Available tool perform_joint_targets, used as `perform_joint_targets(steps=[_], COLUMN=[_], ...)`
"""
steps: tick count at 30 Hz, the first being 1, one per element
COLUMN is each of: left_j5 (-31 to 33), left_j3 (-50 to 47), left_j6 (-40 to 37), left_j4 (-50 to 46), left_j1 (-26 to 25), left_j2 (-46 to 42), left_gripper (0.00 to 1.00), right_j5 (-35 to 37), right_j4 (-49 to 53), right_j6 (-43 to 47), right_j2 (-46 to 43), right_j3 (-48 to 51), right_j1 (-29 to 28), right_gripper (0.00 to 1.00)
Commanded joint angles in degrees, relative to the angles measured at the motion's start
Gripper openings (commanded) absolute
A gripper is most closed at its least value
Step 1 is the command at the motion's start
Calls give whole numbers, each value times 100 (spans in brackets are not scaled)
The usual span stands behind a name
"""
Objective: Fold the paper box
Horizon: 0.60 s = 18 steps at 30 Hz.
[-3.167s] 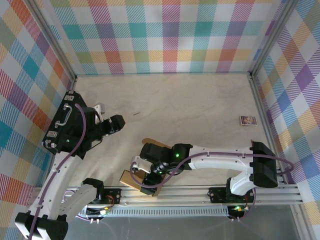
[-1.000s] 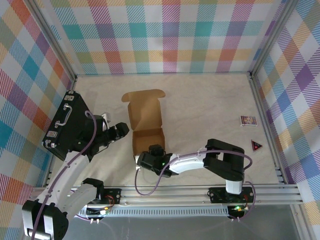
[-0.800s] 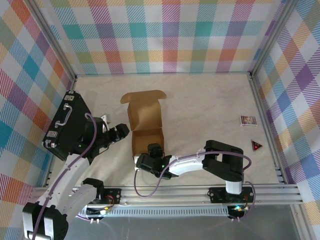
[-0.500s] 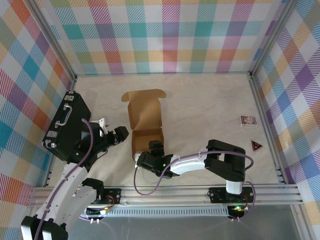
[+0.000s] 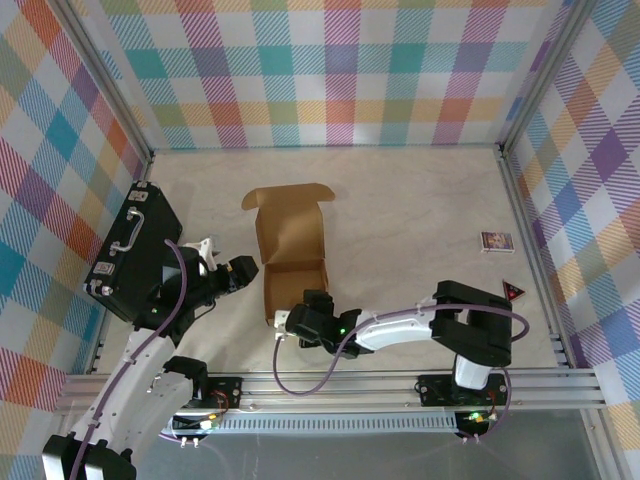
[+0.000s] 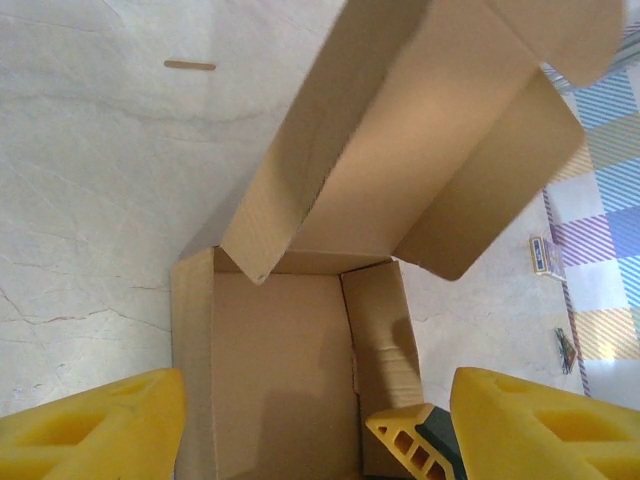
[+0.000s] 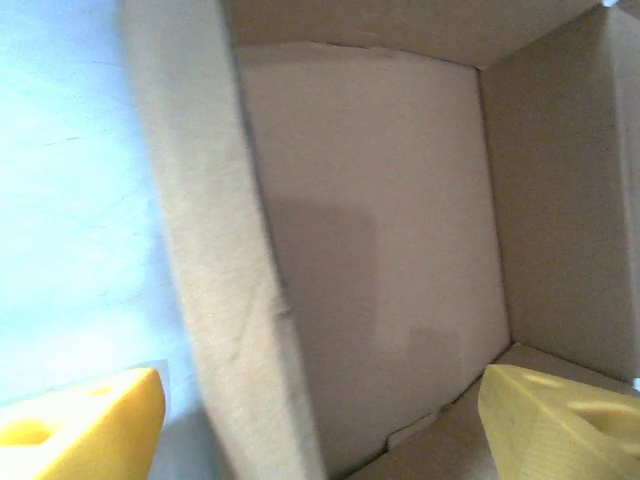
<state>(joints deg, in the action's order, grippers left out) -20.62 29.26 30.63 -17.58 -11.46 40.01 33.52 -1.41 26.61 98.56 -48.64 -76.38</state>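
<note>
The paper box (image 5: 293, 255) sits left of the table's centre, its tray formed and its lid standing open on the far side. The right gripper (image 5: 312, 305) hangs spread wide over the tray's near wall, possibly touching it. The left gripper (image 5: 240, 272) gapes empty just left of the box. To close it well, steady the near wall, swing the lid nearward and guide its side ears inside. The box is unprinted, and the print on the packet (image 5: 496, 241) at far right is too small to read.
</note>
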Motion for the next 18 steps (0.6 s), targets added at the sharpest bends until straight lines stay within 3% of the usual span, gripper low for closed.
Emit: perform_joint_targets(steps=[1,7,12,18], left_j5=[-156,-102,-224,221], left_j3=[-145,-268,-128,291], left_j6=[-14,-4,-181,-405], left_j4=[115,115,876,1623], left_j1=[83,79,81,81], left_j2=[-20,-258,-463,-316], left_gripper=[69,69,69,71], right_j5=[-781,-1045,-1187,-1243], right_j4=[-1,-212,-403,-641], right_j6=[-311,-549,-687,-732], right_j2=[-213,-439,-618,-883], right_j3=[139,323,318,372], right_j1=[-35,-31,0,28], right_gripper=[84,85,85,85])
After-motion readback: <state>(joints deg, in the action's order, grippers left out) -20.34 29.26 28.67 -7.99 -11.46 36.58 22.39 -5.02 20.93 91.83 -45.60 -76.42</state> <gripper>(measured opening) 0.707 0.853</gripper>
